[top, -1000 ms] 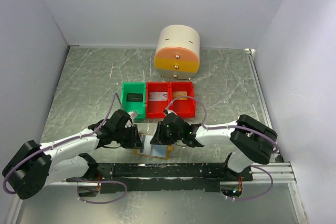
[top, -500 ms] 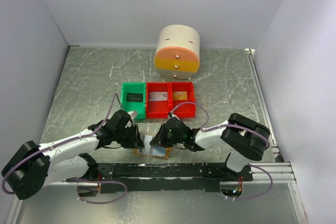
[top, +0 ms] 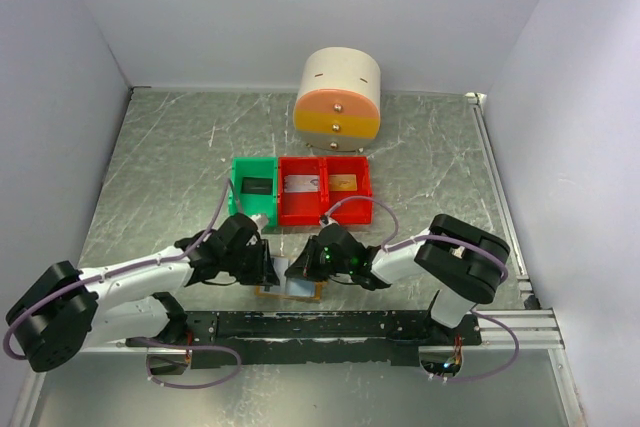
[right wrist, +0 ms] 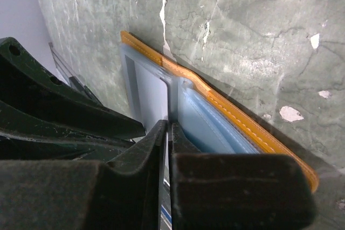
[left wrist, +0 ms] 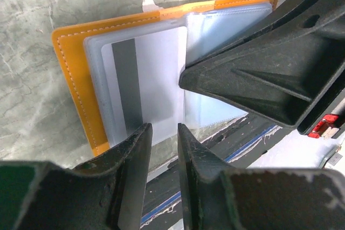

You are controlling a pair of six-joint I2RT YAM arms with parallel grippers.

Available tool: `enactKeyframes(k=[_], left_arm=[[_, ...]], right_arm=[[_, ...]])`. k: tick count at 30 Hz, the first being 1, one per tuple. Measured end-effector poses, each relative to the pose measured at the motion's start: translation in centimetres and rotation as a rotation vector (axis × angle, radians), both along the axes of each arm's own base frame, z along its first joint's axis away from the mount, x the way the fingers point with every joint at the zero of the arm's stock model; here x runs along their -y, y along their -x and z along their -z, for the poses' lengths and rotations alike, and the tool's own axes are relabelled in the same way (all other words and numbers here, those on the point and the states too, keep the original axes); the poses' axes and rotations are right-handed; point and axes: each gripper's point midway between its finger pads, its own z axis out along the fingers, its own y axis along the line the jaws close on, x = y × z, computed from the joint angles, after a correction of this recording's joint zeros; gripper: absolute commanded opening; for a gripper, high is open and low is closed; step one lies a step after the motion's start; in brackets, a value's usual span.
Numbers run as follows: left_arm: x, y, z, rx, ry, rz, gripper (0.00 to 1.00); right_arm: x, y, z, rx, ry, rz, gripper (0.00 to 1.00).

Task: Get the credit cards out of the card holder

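The card holder (top: 297, 287) lies open near the table's front edge, with an orange rim (left wrist: 75, 79) and pale blue pockets (right wrist: 215, 127). A grey-silver credit card (left wrist: 153, 79) with a dark stripe sits in its left pocket. My right gripper (right wrist: 168, 126) comes in from the right, its jaws nearly together on that card's inner edge by the fold. It appears in the left wrist view as a black finger (left wrist: 242, 79). My left gripper (left wrist: 164, 129) stands at the holder's near edge, narrowly open with nothing between its tips. In the top view the grippers (top: 272, 272) (top: 297, 267) meet over the holder.
Behind the holder stand a green bin (top: 240, 205) and two red bins (top: 303, 209) (top: 347, 211). One red bin holds a grey card, the other a gold one. A round cream and orange drawer unit (top: 338, 97) stands at the back. A black rail (top: 300, 325) runs along the front.
My right gripper has stayed at the holder and its jaws have closed. The left gripper has edged right toward the holder.
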Motion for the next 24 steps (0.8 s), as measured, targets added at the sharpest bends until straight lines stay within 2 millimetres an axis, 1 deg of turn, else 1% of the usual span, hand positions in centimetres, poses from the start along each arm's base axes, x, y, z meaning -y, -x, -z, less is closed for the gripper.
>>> enactKeyframes(k=[4, 6, 11, 13, 15, 18, 24], left_arm=[[-0.4, -0.1, -0.1, 0.014, -0.017, -0.021, 0.41], [-0.8, -0.2, -0.2, 0.021, -0.034, -0.036, 0.44], [-1.5, -1.2, -1.0, 0.057, -0.073, -0.085, 0.52], [-1.7, -1.6, -1.1, 0.069, -0.085, -0.104, 0.52], [-1.9, -1.8, -0.7, 0.07, -0.106, -0.117, 0.51], [-2.3, -1.5, 0.6, 0.035, -0.154, -0.116, 0.47], [-1.9, -1.5, 0.8, 0.019, -0.163, -0.092, 0.37]], right_arm=[[0.1, 0.1, 0.1, 0.003, 0.004, -0.007, 0.0], [0.1, 0.1, 0.1, 0.006, 0.006, -0.01, 0.0], [0.2, 0.1, 0.1, 0.011, 0.013, -0.016, 0.0], [0.3, 0.2, 0.1, 0.012, 0.016, -0.017, 0.0], [0.4, 0.3, 0.2, 0.013, 0.017, -0.018, 0.0], [0.5, 0.4, 0.2, 0.012, 0.017, -0.018, 0.0], [0.8, 0.4, 0.2, 0.009, 0.016, -0.017, 0.0]])
